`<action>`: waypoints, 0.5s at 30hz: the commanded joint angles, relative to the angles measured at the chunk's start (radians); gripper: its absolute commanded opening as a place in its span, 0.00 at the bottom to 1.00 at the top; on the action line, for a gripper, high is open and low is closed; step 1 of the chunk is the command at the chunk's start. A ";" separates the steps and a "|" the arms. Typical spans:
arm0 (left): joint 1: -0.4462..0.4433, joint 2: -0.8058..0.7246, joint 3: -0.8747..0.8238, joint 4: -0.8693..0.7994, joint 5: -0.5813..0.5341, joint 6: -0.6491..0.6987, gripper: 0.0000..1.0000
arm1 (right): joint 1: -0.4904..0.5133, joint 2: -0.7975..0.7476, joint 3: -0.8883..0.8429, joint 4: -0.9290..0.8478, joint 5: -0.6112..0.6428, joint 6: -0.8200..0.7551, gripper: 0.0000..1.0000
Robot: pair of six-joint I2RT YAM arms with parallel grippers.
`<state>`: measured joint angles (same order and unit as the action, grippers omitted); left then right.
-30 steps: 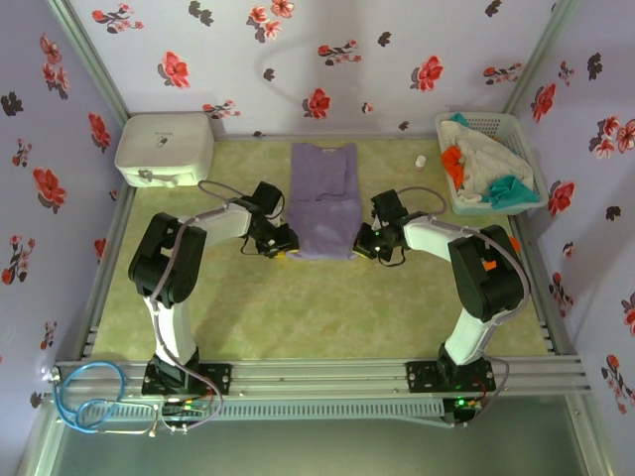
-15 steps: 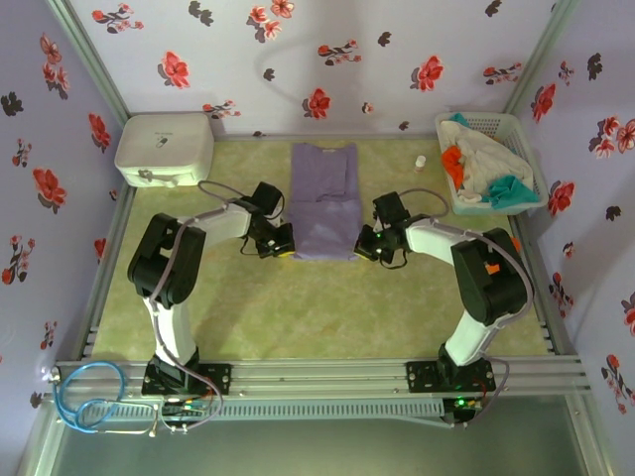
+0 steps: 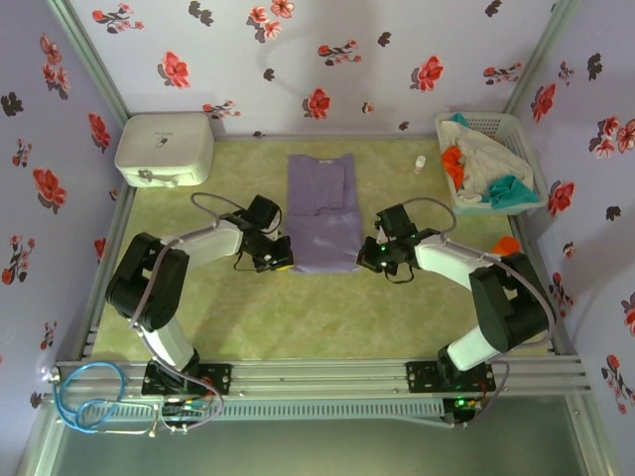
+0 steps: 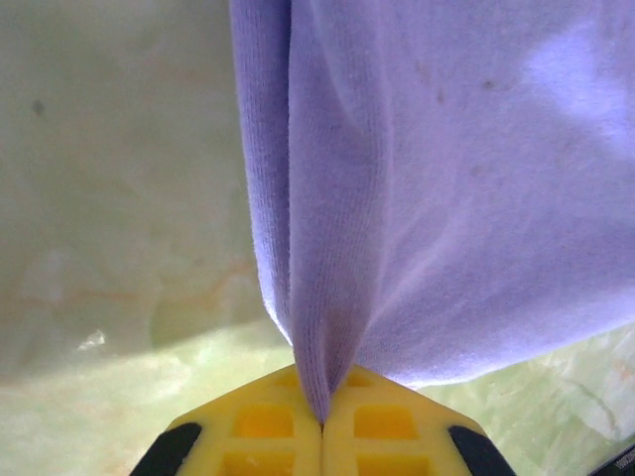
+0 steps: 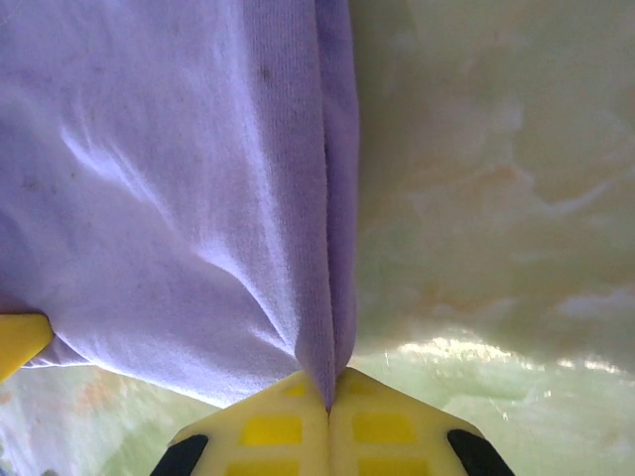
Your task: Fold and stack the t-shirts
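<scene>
**Top view.** The purple shirt (image 3: 322,213) lies flat in the middle of the green tabletop (image 3: 327,317), folded into a long narrow strip that runs from upper centre down to mid-frame. My left jaws sit at its lower left corner and my right jaws at its lower right corner, both low over the tabletop. A white box (image 3: 164,149) stands at upper left. A white basket (image 3: 488,119) at upper right holds an orange shirt (image 3: 453,162), a teal shirt (image 3: 506,188) and an off-white shirt (image 3: 486,159) in a loose heap. A small white item (image 3: 421,164) lies on the tabletop between the purple shirt and the basket; I cannot tell what it is.

**Left wrist view.** My left jaws are closed. Their yellow pads (image 4: 260,421) meet at bottom centre, with a pinch of the purple shirt's (image 4: 446,198) edge caught between them. The cloth rises from the pinch in a ridge and spreads across the upper right. Bare tabletop (image 4: 109,198) occupies the left.

**Right wrist view.** My right jaws are likewise closed, pads (image 5: 270,428) pressed together at bottom centre on a fold of the purple shirt (image 5: 169,198). The cloth spreads to the upper left, and the tabletop (image 5: 496,198) lies to the right.
</scene>
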<state>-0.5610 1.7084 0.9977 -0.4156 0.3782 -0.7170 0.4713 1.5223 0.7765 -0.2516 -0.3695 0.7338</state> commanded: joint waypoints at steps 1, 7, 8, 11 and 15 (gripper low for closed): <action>-0.029 -0.055 -0.043 0.007 0.008 -0.055 0.00 | 0.024 -0.055 -0.037 -0.020 0.014 0.017 0.00; -0.078 -0.180 -0.103 -0.021 -0.024 -0.132 0.00 | 0.063 -0.188 -0.057 -0.120 0.059 0.060 0.00; -0.085 -0.203 -0.105 -0.035 -0.029 -0.140 0.00 | 0.067 -0.213 -0.057 -0.139 0.065 0.067 0.00; -0.092 -0.247 -0.103 -0.074 -0.025 -0.147 0.00 | 0.069 -0.272 -0.050 -0.194 0.081 0.084 0.00; -0.089 -0.268 -0.077 -0.147 -0.025 -0.122 0.00 | 0.069 -0.328 -0.047 -0.212 0.109 0.099 0.00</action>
<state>-0.6483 1.4582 0.9001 -0.4778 0.3664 -0.8364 0.5358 1.2240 0.7280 -0.4042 -0.3080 0.8024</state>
